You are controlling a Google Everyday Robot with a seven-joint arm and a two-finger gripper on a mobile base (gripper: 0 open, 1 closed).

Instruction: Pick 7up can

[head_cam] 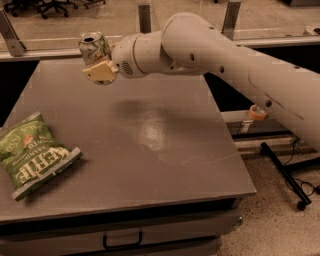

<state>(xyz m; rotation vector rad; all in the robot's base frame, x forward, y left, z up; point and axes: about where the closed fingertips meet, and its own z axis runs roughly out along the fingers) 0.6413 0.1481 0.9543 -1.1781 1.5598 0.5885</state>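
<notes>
Can: the can (95,46) is up at the far left, held in the air above the back of the bench (150,165), open silver top tilted slightly toward me.
End effector: the end effector (101,73) is clenched around the can's lower body, its tan fingers (98,71) covering the bottom half.
Handling: I judge it light and thin-walled. It looks open, possibly empty, so a hard squeeze would crush it. Its smooth metal skin could slip.
Where to hold: I'd say mid-body, across the round side, is the right place. The present grip sits a little low.
Arm: the white arm (210,50) reaches in from the right.
Shadow: a soft shadow (131,107) lies on the bench below and to the right of the can, so I read the can as clear of the surface.
Bench: flat, grey, faintly glossy.
Bag: a green chip bag (31,156) lies flat at the near left, well apart from the can.
Room: speckled floor (270,210) at right, office chairs (45,6) beyond the far rail.
</notes>
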